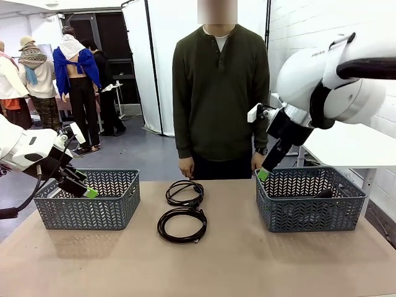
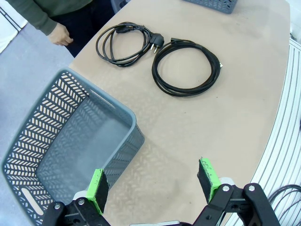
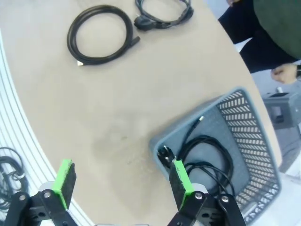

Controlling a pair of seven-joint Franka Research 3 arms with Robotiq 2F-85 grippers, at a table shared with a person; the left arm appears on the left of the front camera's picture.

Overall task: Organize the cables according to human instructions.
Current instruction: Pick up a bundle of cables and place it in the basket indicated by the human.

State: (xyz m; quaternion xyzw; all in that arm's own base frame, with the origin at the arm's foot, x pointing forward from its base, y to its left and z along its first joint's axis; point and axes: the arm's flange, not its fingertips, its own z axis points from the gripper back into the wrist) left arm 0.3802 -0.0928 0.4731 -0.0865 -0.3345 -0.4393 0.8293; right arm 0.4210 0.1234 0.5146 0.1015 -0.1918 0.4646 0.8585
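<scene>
Two coiled black cables lie at the table's middle, the far cable with a plug end and the near cable as a round loop. More black cable lies coiled inside the right basket. My left gripper hangs open over the near edge of the left basket, holding nothing. My right gripper is open and empty above the right basket's inner corner.
A person stands at the far edge of the table, hands down at the sides. The left basket looks empty inside. Bare brown tabletop stretches in front of the cables and baskets.
</scene>
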